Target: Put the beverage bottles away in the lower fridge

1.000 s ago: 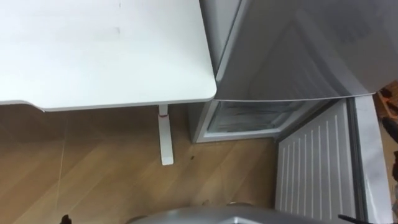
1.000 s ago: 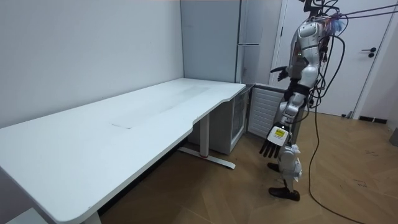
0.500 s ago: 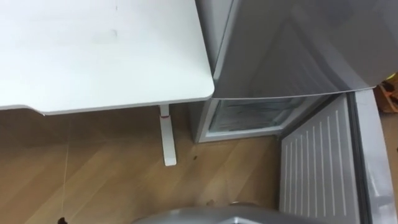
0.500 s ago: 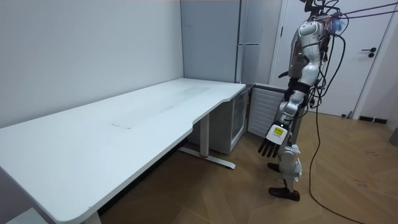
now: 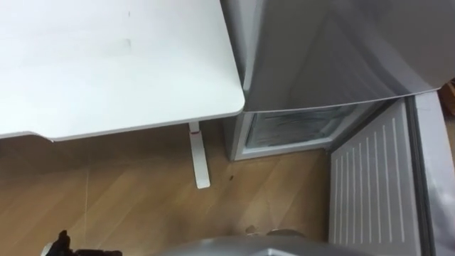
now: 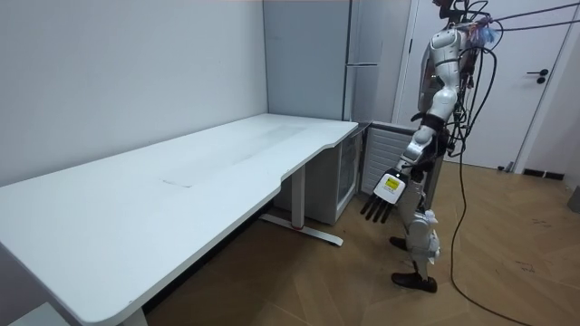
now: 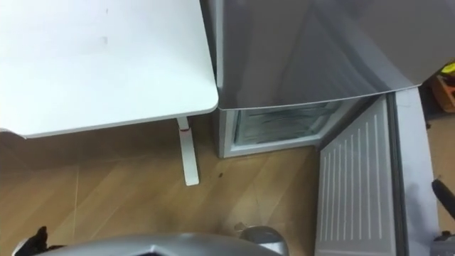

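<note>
white counter by the fridge, lower door open; left hand hangs loose, empty; right hand, cannot tell. drinks likely smooth, weighty: wrap mid-body.

I stand on a brown wood floor. A big white table is at my ten o'clock, its white leg near twelve. The wall is plain gray.
</note>
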{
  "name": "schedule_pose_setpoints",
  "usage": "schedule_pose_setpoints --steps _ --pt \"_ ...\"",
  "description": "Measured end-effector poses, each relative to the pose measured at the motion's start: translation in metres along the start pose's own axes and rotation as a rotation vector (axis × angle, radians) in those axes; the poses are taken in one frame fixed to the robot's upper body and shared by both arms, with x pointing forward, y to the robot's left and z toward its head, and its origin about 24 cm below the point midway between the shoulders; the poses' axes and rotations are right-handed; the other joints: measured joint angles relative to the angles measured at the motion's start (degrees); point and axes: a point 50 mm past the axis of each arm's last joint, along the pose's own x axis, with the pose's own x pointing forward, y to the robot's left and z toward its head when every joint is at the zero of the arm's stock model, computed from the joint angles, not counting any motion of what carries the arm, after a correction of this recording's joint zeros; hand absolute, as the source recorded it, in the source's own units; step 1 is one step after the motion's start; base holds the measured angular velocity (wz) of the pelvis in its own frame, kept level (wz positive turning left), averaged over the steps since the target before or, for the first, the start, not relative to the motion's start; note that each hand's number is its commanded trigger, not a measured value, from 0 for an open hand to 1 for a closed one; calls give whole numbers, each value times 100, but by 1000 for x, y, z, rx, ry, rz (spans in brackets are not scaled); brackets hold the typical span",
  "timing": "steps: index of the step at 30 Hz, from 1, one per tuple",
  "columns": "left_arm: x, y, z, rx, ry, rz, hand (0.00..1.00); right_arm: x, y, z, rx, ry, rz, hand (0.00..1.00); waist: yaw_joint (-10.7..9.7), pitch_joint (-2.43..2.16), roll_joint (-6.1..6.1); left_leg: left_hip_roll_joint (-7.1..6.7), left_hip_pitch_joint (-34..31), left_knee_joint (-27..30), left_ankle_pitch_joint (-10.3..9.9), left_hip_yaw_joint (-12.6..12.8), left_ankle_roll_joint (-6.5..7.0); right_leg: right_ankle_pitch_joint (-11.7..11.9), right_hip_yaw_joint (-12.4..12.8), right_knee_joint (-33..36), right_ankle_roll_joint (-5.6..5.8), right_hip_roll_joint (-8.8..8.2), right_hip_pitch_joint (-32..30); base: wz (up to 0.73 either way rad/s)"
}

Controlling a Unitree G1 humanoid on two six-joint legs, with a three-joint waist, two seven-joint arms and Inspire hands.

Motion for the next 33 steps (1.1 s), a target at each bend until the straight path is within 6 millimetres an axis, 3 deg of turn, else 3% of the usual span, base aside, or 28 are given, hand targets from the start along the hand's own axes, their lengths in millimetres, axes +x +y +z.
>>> schedule_pose_setpoints --steps 5,12,18,28,33 --pt "0 -6 -5 21 22 -52 0 0 0 -1 -12 -23 26 0 57 -30 199 7 7 0 0 -18 -1 5 2 12 -7 10 -3 0" --pt "-3 -16 -11 84 35 -97 0 -5 -5 -23 -169 10 112 0 170 -24 184 16 12 -1 -1 -103 -2 14 -75 -7 -21 7 43 5" --pt "-5 -28 -15 65 42 -120 0 -17 0 -66 -241 110 246 0 278 -26 191 48 12 -1 3 -141 -19 46 -115 -100 -44 47 109 3" --pt "-8 -54 -17 96 27 -168 0 -48 48 -130 -326 284 592 0 478 -2 175 82 81 -5 14 -323 -71 31 -273 -217 -75 87 305 9" --pt "-9 -63 -22 91 46 -180 0 -58 60 -146 -362 347 685 0 503 9 187 81 82 -21 21 -455 -83 31 -398 -304 -76 88 371 14"
